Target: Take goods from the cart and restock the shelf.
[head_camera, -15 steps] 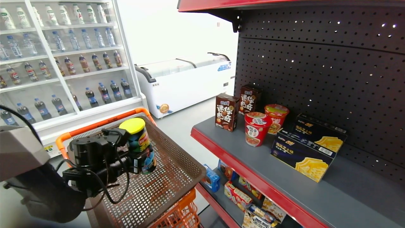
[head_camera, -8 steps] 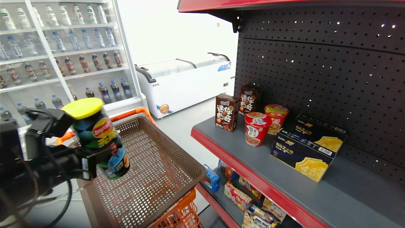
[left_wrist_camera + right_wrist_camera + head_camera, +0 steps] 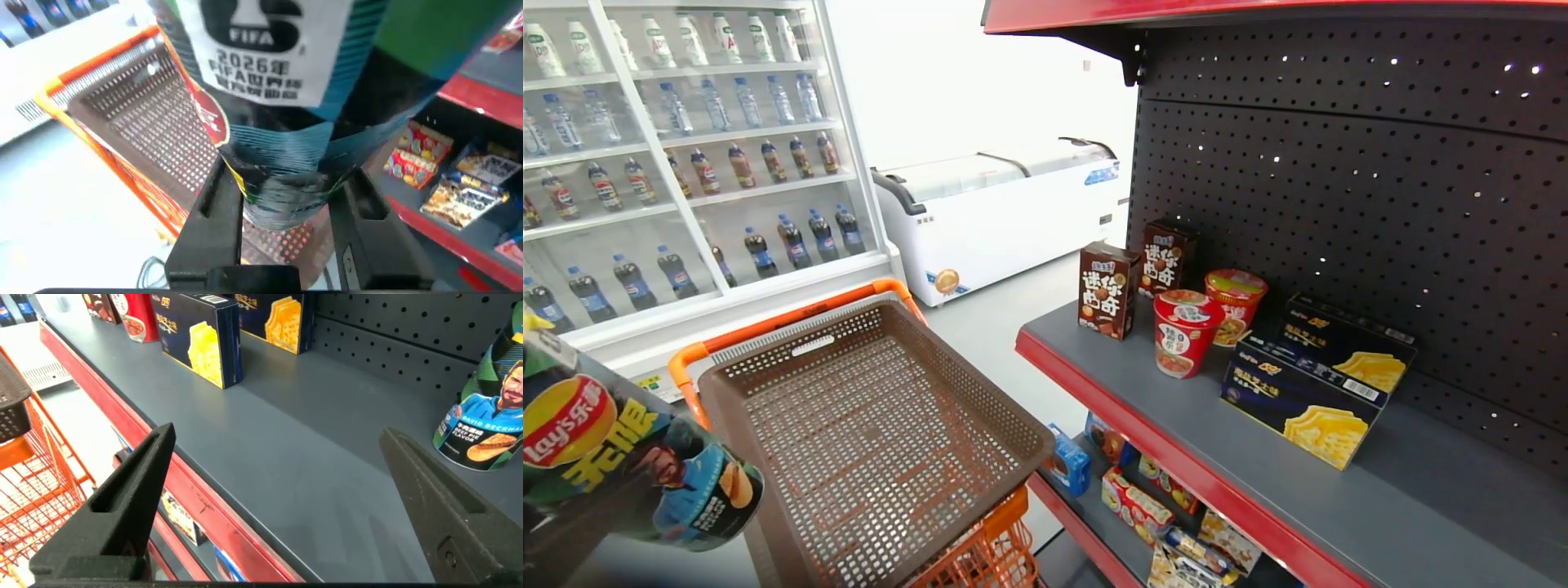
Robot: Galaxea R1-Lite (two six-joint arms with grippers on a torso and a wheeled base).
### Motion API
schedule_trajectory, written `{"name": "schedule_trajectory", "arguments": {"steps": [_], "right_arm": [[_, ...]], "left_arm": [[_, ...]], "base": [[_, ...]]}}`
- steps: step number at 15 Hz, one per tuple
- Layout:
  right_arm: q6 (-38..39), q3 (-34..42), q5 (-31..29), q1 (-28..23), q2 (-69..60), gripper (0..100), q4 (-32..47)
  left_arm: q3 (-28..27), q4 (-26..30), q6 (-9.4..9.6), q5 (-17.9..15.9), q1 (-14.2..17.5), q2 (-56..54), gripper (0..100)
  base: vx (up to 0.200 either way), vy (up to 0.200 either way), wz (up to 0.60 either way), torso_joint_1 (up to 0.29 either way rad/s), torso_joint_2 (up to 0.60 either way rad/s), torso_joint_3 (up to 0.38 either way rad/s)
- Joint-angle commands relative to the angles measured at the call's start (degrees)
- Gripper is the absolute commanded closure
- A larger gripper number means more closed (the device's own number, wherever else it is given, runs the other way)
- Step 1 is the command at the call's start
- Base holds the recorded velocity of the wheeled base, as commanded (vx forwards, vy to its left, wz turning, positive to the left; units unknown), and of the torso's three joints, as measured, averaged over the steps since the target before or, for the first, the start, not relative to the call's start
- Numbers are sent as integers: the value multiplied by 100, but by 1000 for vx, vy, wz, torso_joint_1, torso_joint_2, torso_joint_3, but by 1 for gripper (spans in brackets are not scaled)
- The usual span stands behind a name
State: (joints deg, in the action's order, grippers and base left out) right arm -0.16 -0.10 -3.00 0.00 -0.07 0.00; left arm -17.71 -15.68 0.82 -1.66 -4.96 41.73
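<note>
Closest to us, the left gripper has its fingers clamped on the lower part of the chips can. The can is held tilted at the low left of the head view, just beside the cart basket & well apart from the shelf. The right gripper hangs over the shelf's bare grey board, fingers spread wide w/ nothing btwn them. A second can stands upright beyond it, near the pegboard. Further along the shelf we see 2 dark boxes w/ yellow print, 2 noodle cups, then 2 brown boxes at the shelf end. Far back: drinks fridge & chest freezer.
</note>
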Motion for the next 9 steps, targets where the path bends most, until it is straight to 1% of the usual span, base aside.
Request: {"name": "schedule_trajectory", "arguments": {"steps": [1,3,6,7,9], "right_arm": [[-2,1,1,0,7,0,0],[-2,1,1,0,7,0,0],[-2,1,1,0,7,0,0],[-2,1,1,0,7,0,0],[-2,1,1,0,7,0,0]], "left_arm": [[31,-6,6,95,13,-481,100],[49,100,6,148,13,-648,100],[-48,1155,15,210,13,-1211,100],[-48,1427,15,210,13,-1404,100],[-48,1585,15,210,13,-1580,100]], "base": [[0,0,0,0,0,0],[0,0,0,0,0,0],[0,0,0,0,0,0],[0,0,-600,2,2,2],[0,0,-600,5,0,0]]}}
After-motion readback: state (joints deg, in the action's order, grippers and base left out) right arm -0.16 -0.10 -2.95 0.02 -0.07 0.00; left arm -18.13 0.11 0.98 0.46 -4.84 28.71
